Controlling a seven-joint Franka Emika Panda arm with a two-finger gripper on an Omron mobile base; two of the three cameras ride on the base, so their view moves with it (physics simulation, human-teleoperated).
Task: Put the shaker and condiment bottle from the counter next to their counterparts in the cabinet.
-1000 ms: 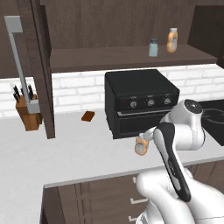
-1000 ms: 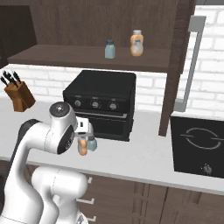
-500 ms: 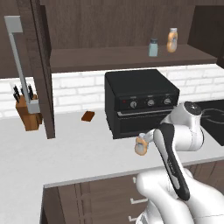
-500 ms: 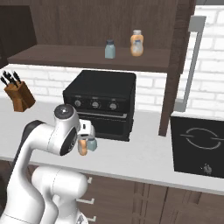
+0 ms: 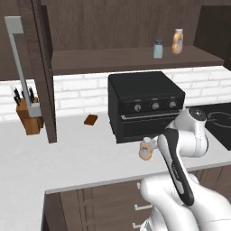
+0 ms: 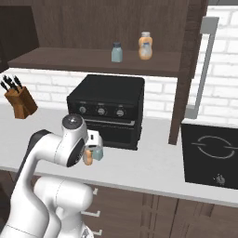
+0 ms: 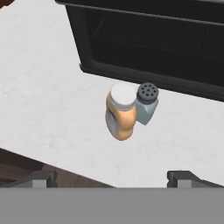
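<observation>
On the near tabletop [image 7: 52,100], speckled white stone: oven [image 7: 148,39], matte black, boxy; condiment bottle [image 7: 119,114], waisted amber, white cap, pale unreadable label; shaker [image 7: 146,106], blue-grey glass, perforated dark cap, touching the bottle's right side. End effector [image 7: 111,177] released, above both.

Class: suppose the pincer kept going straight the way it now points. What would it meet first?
Probably the condiment bottle, which stands nearly centred ahead of the open pincer, touching or almost touching the shaker beside it. Depth is hard to judge; the counter lies beneath them.
</observation>
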